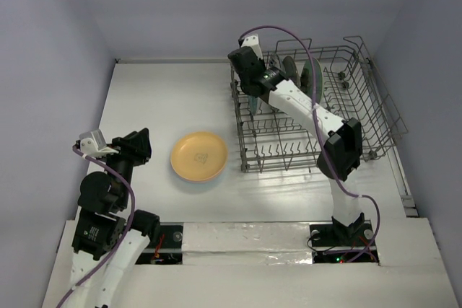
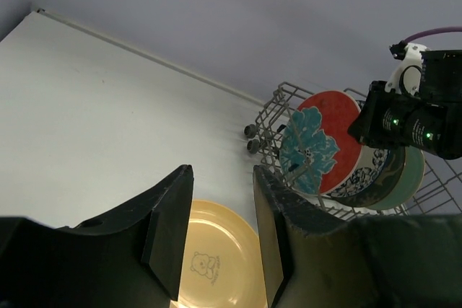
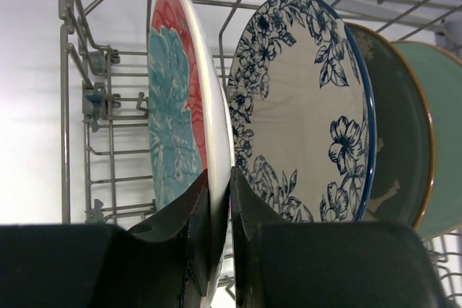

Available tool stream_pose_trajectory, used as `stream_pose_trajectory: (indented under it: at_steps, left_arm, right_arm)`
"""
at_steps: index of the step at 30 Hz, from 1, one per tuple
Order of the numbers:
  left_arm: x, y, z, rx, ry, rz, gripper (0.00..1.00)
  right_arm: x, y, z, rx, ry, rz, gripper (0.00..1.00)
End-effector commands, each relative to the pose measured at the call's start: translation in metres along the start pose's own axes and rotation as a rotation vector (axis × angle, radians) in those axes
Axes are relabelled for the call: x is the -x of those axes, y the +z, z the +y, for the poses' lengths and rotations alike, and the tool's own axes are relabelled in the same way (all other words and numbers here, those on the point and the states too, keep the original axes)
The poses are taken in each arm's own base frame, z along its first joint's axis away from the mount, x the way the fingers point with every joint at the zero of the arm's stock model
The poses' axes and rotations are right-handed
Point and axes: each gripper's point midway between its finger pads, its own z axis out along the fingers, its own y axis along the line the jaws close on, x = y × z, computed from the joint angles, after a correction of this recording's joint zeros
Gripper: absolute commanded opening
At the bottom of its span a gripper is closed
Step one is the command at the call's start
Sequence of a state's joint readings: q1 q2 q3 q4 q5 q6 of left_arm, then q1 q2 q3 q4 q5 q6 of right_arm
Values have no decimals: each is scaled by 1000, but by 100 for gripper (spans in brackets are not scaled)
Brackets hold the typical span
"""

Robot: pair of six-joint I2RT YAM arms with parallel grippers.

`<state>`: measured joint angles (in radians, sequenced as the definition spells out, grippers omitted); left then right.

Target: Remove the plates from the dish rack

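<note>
The grey wire dish rack [image 1: 382,99] stands at the back right. Several plates stand upright in it: a red-and-teal flowered plate [image 3: 173,106], a blue-white patterned plate [image 3: 303,120], a dark green plate [image 3: 401,142] and a mint green plate [image 3: 442,120]. My right gripper [image 3: 220,200] reaches into the rack's left end [image 1: 253,100] and is shut on the rim of the red-and-teal plate [image 2: 339,117]. An orange-yellow plate [image 1: 198,156] with a bear drawing lies flat on the table. My left gripper [image 1: 141,146] is open and empty, raised left of that plate [image 2: 216,265].
The rack's near rows of upright tines [image 1: 278,151] stand without plates. Raised wire handle loops [image 1: 357,45] stick up at the rack's far right. Walls close in the table at the back and both sides. White table surface [image 1: 159,99] lies left of the rack.
</note>
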<state>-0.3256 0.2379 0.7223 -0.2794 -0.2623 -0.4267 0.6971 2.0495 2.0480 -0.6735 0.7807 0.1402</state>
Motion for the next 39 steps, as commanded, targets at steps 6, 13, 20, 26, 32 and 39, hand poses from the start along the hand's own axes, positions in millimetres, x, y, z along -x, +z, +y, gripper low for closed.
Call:
stream_pose_trajectory:
  at_steps: [6, 13, 20, 26, 32, 39]
  left_arm:
    - [13, 1, -9, -38, -6, -47, 36]
    - [12, 1, -7, -25, -2, -42, 36]
    - [12, 2, -6, -22, -3, -42, 37]
    - [10, 3, -6, -16, -3, -35, 37]
    - [8, 5, -5, -10, -1, -23, 38]
    - [6, 7, -3, 2, 2, -17, 41]
  right_arm:
    - [111, -56, -55, -122, 32, -277, 0]
    - [162, -99, -95, -180, 150, -400, 0]
    - [184, -146, -121, -42, 315, -479, 0]
    - [200, -165, -64, 338, 498, -528, 0]
    - [218, -167, 8, 649, 637, -528, 0]
    - [210, -142, 115, 905, 737, -442, 0]
